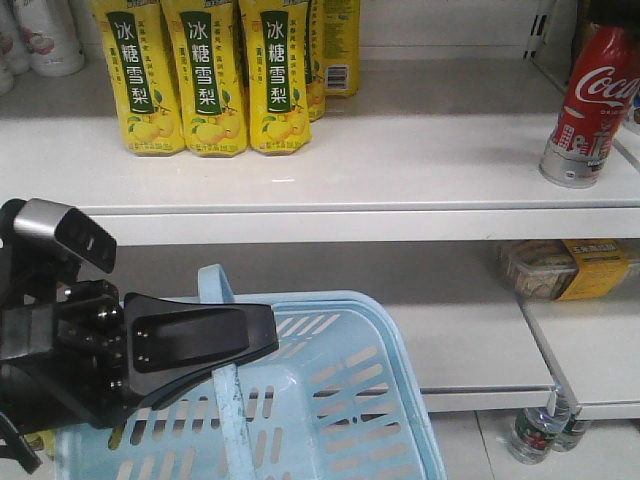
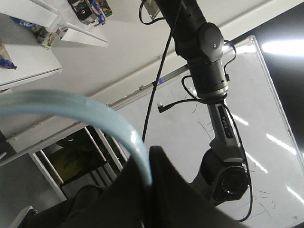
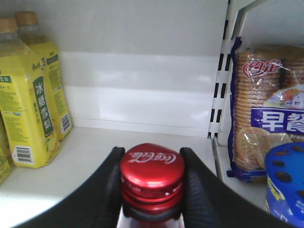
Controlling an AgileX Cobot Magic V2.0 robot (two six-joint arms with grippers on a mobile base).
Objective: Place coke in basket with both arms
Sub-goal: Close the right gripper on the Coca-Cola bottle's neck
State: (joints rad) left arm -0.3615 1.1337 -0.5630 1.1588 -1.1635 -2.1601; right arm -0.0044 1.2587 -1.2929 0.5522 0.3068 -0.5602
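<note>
The coke, a red bottle with white script and a silver base, stands slightly tilted at the right end of the upper white shelf. In the right wrist view its red cap sits between the two black jaws of my right gripper, which press against both sides of the neck. The light blue basket hangs low in front of the shelves. My left gripper is shut on its flat handle. That handle curves down into the closed jaws in the left wrist view.
Yellow pear-drink bottles stand on the upper shelf to the left of the coke. A slotted divider and biscuit packs lie just to its right, with a blue lid nearer. A snack pack sits at the right of the lower shelf.
</note>
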